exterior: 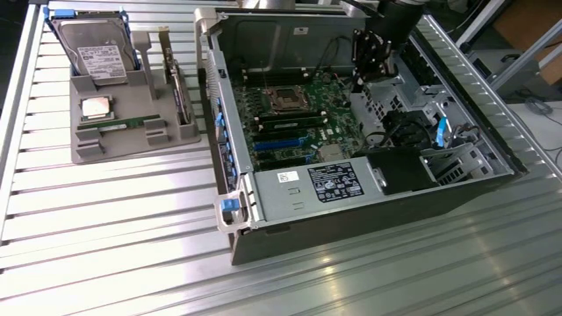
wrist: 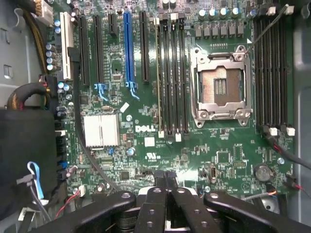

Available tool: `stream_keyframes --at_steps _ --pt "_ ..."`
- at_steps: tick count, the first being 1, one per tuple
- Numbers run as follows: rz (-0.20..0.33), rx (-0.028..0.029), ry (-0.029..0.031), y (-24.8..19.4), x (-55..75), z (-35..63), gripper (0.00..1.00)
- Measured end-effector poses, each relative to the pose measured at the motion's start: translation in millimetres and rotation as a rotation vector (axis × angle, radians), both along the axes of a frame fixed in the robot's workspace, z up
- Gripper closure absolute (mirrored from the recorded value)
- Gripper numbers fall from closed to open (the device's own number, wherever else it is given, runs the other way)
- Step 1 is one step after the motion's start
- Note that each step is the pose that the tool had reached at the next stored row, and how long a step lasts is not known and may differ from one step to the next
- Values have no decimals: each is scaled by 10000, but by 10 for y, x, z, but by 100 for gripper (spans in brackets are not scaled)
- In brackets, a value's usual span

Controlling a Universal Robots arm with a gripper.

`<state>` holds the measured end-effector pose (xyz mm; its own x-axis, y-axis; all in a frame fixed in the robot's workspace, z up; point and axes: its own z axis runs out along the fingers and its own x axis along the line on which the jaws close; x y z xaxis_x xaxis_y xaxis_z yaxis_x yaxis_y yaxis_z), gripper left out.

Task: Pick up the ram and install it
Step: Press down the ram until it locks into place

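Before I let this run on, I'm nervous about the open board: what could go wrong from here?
1. The gripper hangs shut and empty above the motherboard; a careless descent could strike it.
2. The open processor socket lies exposed in the case, so a stray contact might harm it.
3. A ram lies on the grey holder beside the processor chip; a sloppy pick could nudge that chip.

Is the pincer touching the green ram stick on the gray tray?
Apart. Exterior view: the pincer hangs inside the computer case, the ram lies across on the tray.
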<state>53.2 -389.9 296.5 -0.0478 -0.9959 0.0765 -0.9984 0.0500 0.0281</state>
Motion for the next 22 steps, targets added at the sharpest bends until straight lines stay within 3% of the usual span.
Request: stream_keyframes --at_steps 3,7,12,19,22 --pt "-2 17 0 1 151 12 89" --pt "-3 29 0 1 176 150 89" --pt "-2 47 0 0 177 403 89" --pt "-44 39 0 0 178 407 89" --pt "-927 37 -1 1 178 405 89"
